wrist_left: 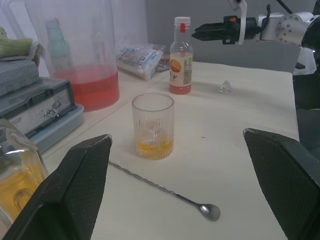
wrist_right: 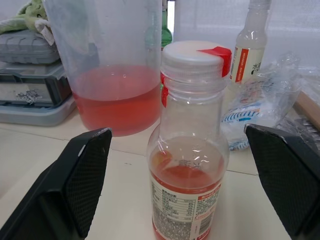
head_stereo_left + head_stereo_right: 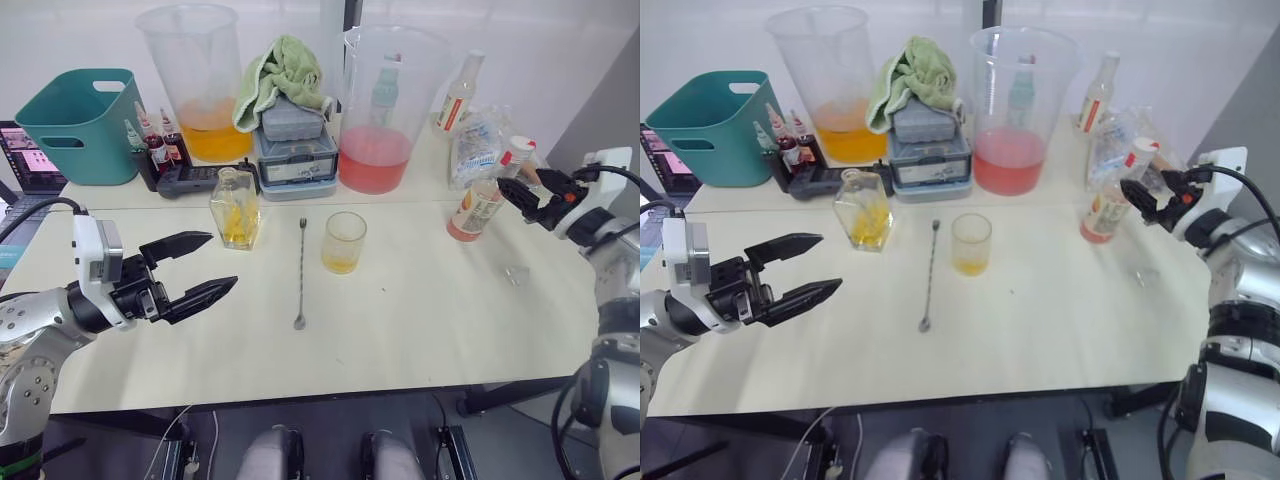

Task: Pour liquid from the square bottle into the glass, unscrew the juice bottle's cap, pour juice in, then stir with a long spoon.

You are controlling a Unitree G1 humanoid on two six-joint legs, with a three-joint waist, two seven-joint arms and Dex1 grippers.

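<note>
Worktop (image 3: 420, 330): pale cream, matte, two slabs meeting at a seam that runs parallel to the far edge. White wall behind; grey panel at the far right corner.

Far strip, left to right: teal plastic basket (image 3: 82, 122) at the far left corner; small rack of dark dropper bottles (image 3: 155, 150); tall clear plastic pitcher holding orange liquid (image 3: 200, 85); grey stacked boxes (image 3: 293, 150) with a green cloth (image 3: 285, 70) draped on top; second clear pitcher holding pink-red liquid (image 3: 385, 110); slim clear bottle with red label (image 3: 460, 92); crumpled clear plastic packets (image 3: 478, 140). Laptop screen (image 3: 28, 158) shows off the left edge.

Front slab, near the seam: square clear glass bottle with yellow liquid (image 3: 236, 208), upright, left of centre. Ribbed clear drinking glass (image 3: 344, 242) at centre, a shallow layer of amber liquid at its bottom. Long metal bar spoon (image 3: 300, 273) lies flat between them, bowl toward the near edge, touching neither. Small clear plastic juice bottle with white-and-red cap (image 3: 480, 195) stands upright toward the right edge, cap on, reddish juice up to about the top of its label. Small clear glassy object (image 3: 516, 273) lies near the right edge.

Left gripper (image 3: 198, 268): fingers spread wide, nothing held, above the near left part of the worktop, well apart from the square bottle.

Right gripper (image 3: 512, 193): fingers parted, nothing held, level with the juice bottle's cap; in the right wrist view the bottle stands between the fingers without contact.
</note>
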